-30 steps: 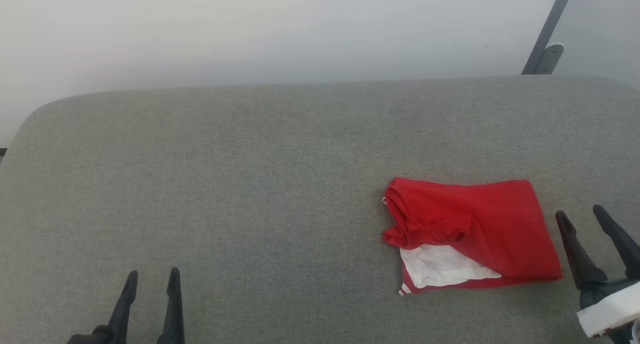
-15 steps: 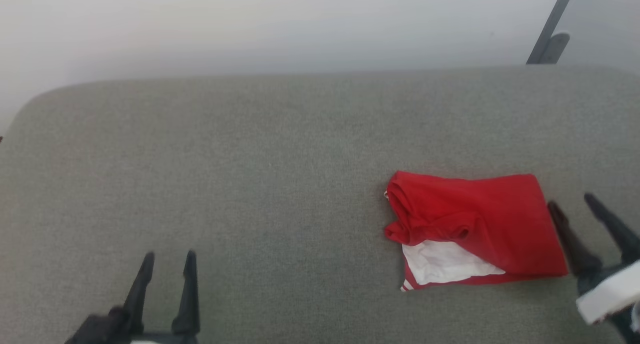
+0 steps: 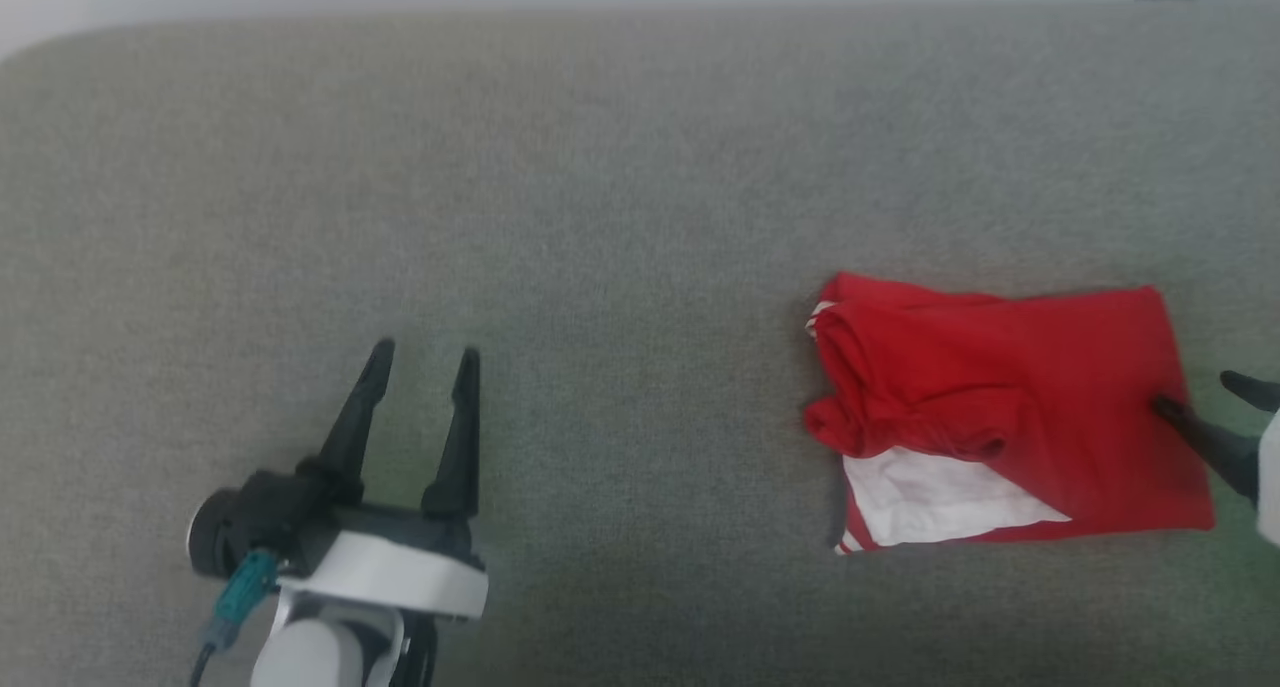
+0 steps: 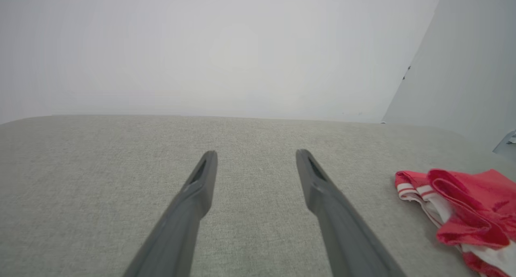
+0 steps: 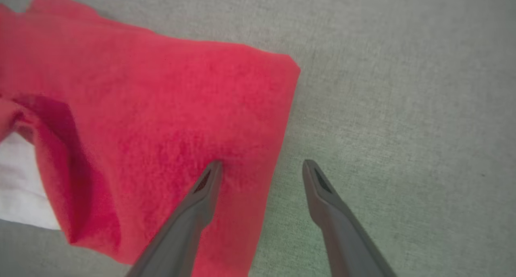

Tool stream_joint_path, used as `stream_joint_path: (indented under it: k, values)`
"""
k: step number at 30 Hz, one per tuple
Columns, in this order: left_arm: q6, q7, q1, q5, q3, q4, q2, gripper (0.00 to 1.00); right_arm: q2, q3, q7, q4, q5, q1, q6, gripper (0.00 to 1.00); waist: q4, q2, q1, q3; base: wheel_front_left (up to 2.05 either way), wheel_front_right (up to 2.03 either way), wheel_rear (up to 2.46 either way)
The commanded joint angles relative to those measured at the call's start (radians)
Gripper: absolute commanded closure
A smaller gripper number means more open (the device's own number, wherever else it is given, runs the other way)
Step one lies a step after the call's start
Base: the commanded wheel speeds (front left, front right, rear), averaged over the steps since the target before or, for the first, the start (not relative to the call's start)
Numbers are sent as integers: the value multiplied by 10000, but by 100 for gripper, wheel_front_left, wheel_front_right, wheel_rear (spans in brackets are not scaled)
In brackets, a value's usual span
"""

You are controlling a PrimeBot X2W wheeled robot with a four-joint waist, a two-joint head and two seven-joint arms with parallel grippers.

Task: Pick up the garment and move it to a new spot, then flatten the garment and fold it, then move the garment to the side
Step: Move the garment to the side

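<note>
Right gripper [image 5: 262, 164]: spread wide and holding nothing; one finger over the red cloth, the other over bare grey fabric, so the jersey's right-hand fold edge lies between them, a stance suited to pinching that edge.
Left gripper [image 3: 420, 352]: also parted and empty, above bare surface well apart from the cloth, probably kept back so the right arm has room.
Basketball jersey [image 3: 1000, 407]: folded into a rough rectangle near the right edge of the grey cushioned surface [image 3: 600, 217], closer to the front than the back; a rumpled roll along its left side, a white section and striped trim at its front left corner.
Stage, as I judge it: the work is just starting; picking up and moving the jersey, then flattening and folding it, remain.
</note>
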Motion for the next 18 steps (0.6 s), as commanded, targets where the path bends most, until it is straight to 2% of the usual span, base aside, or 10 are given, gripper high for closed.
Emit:
stream_joint_path:
  k: [1,6,10,11,12,13,14,18]
  values:
    - [15,-45,-291,-92,-75,60,-21,0,-82,82,392,55,259,-190,-13,0,132,-1,0,511,0,0,0]
    - [169,-46,-1052,-208,-389,156,-23,0,-246,548,1856,395,1009,-523,-11,0,274,-1,0,1368,0,0,0]
    - [198,-46,-1413,-132,-443,245,-18,0,-149,1001,2156,367,1285,-514,-14,0,250,-1,0,1769,0,0,0]
    - [212,-46,-1481,-100,-432,270,-19,0,-121,1035,2077,376,1337,-563,-16,31,215,-1,0,1827,0,0,0]
    - [211,-46,-1537,-81,-432,300,-24,0,-88,1048,1952,367,1361,-593,-17,67,172,-1,0,1871,0,0,0]
    - [210,-46,-1586,-38,-415,334,-26,0,-45,1026,1817,381,1426,-632,-20,97,109,-1,0,1906,0,0,0]
    - [207,-46,-1647,-15,-401,360,-23,0,-32,1004,1711,414,1469,-683,-27,100,34,-1,0,1931,0,0,0]
    - [164,-46,-1800,145,-347,366,-20,0,-95,780,1177,477,1625,-833,-31,100,-268,-1,0,1979,0,0,0]
